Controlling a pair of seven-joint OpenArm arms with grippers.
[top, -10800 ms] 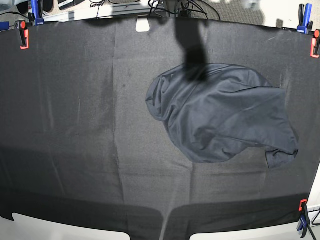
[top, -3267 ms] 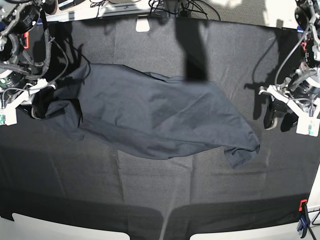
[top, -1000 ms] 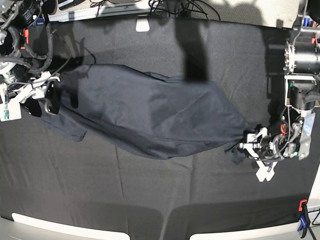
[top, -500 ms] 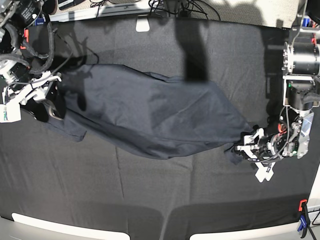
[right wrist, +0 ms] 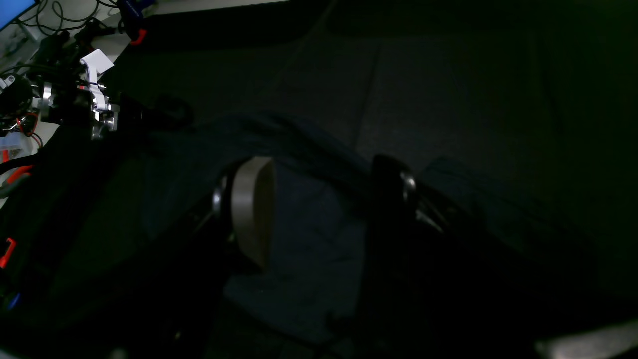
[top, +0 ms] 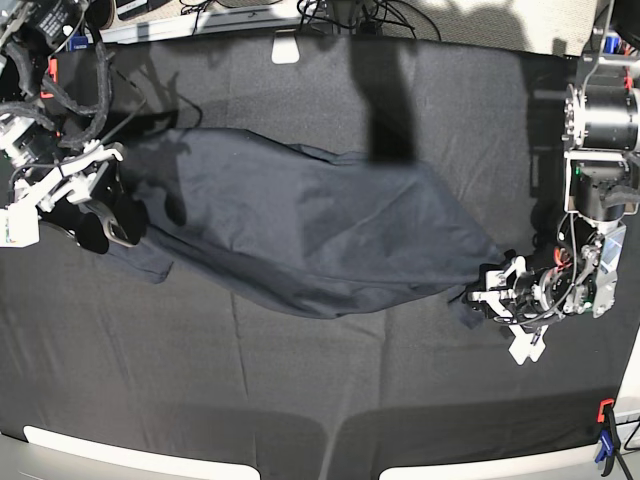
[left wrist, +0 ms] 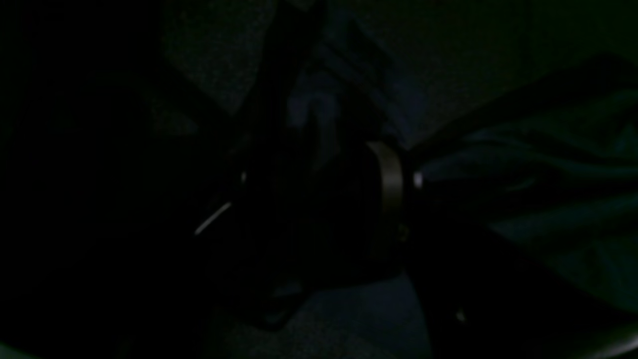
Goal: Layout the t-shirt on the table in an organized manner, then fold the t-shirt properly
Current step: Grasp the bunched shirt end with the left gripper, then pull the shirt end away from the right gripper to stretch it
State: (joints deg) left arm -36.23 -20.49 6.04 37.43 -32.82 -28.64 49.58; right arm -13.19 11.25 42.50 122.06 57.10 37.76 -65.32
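The dark navy t-shirt [top: 300, 230] lies spread in a long crumpled band across the black table [top: 300, 380], running from far left to right of centre. At its left end my right gripper [top: 105, 232] hangs open high above the cloth. In the right wrist view its jaws [right wrist: 321, 199] stand wide apart with the t-shirt [right wrist: 309, 239] below them. My left gripper [top: 478, 298] is low at the shirt's right corner, its jaws apart around the bunched fabric. The left wrist view is very dark and shows only one tan pad [left wrist: 391, 184] and folds of the t-shirt [left wrist: 538, 164].
A red clamp [top: 606, 410] and a blue one [top: 606, 450] grip the cloth at the front right corner. The pale rim [top: 100, 450] shows along the front edge. A white tag [top: 286, 48] and cables lie behind the back edge.
My right gripper has risen a little over the shirt's left end. My left gripper has moved a long way and come down at the right corner. The shirt has barely moved.
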